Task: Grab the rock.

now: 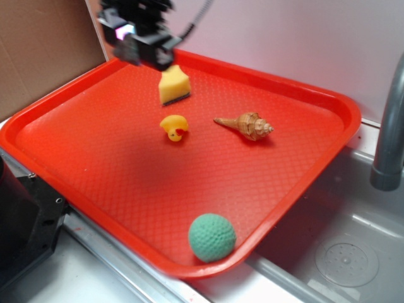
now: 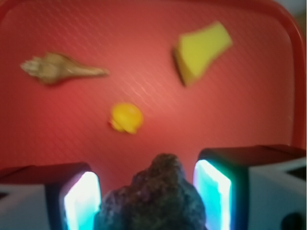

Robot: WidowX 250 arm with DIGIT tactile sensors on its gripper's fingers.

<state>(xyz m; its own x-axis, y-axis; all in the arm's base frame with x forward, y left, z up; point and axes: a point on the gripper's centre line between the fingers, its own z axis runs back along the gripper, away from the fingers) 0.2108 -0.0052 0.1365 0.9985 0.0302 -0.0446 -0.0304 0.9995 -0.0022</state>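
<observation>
Counts: one red tray, one sponge wedge, one rubber duck, one seashell, one green ball, one rock. No readable labels or writing anywhere.

Left to right from the exterior view: cardboard panel at the worktop's far-left corner, black hardware at the near-left edge. Gripper hangs over the tray's far-left corner, raised off the surface. Yellow sponge wedge sits just beside it, duck nearer the tray centre, shell right of the duck and apart from it, pointed tip toward the duck. Green knit-textured ball sits at the tray's near rim. Grey faucet pipe at the right edge, sink basin with drain below it.

Wrist view: rock sits between the two fingers, lit cyan pads on both sides, narrowed to rock width. Looks clamped; exact contact is blurred. Rock is visible in the exterior view.

Tray surface is diamond-textured plastic. White wall behind.
</observation>
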